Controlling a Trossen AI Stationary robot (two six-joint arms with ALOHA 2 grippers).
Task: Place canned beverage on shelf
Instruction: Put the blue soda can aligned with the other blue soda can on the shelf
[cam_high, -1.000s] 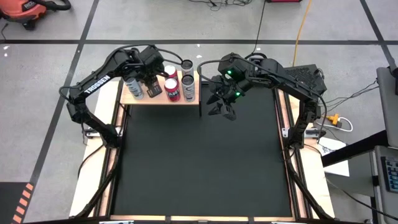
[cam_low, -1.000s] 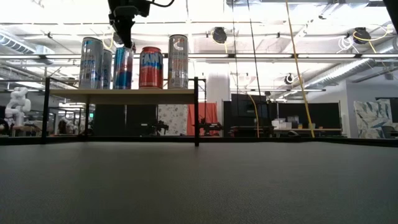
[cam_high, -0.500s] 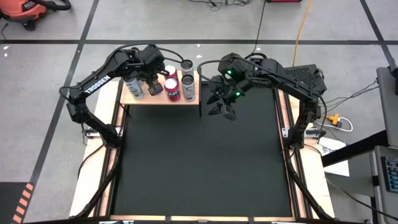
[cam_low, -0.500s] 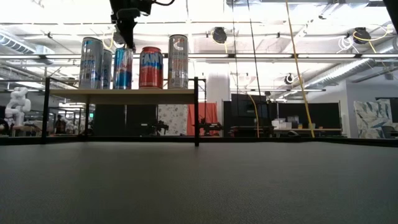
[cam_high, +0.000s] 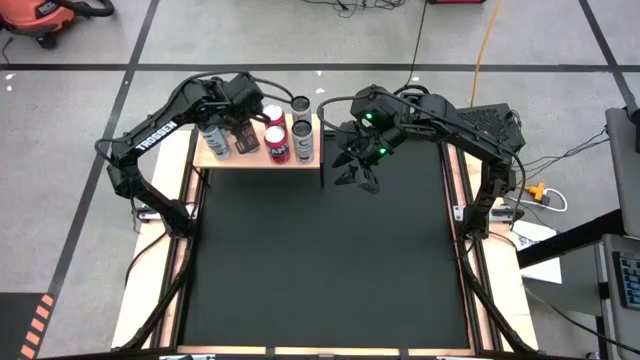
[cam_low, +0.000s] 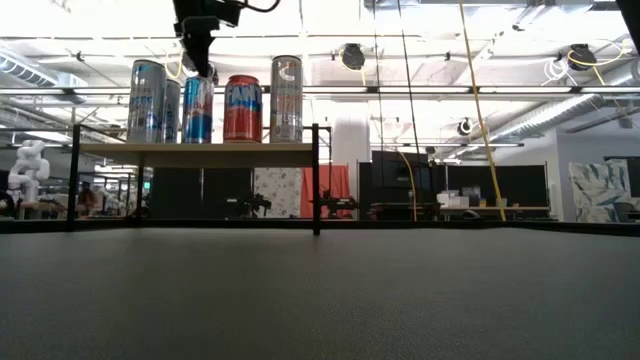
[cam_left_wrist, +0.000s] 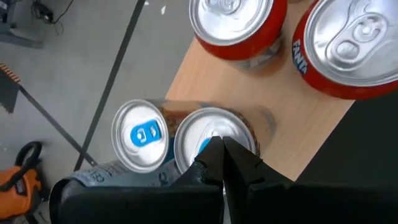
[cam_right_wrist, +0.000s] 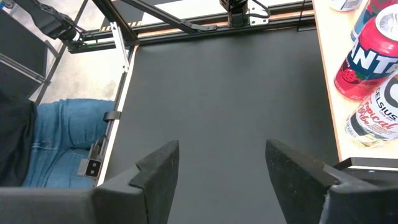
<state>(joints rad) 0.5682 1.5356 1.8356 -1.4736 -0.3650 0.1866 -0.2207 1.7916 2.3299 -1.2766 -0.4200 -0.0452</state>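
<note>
My left tool (cam_high: 248, 128) hangs over the shelf (cam_high: 230, 157) at the far left corner of the surface (cam_high: 320, 260), its 2 fingers (cam_left_wrist: 233, 165) pressed together with nothing between them. In the left wrist view they point straight down at the silver top of a blue-tabbed can (cam_left_wrist: 211, 140), and from the low view the fingertips sit just above that can (cam_low: 198, 108) without clearly touching it.

The shelf is a pale wood board on a thin black frame, raised above the black mat. I can see 7 cans standing upright on it. A tall silver can (cam_low: 146, 100) stands at the left end in the low view, with another blue-tabbed can (cam_left_wrist: 142, 135) close against the one under my tool. To the right come a red can (cam_low: 242, 108) and a second red can (cam_left_wrist: 239, 28) behind it, then a tall silver can with red lettering (cam_low: 286, 97) nearest the shelf's right post, with another can behind it.

My right tool (cam_high: 358, 172) hovers over the mat just beside the shelf's right end, its 2 fingers (cam_right_wrist: 158, 171) spread well apart and holding nothing.

A person in blue jeans (cam_right_wrist: 59, 140) stands beyond the surface's edge.
</note>
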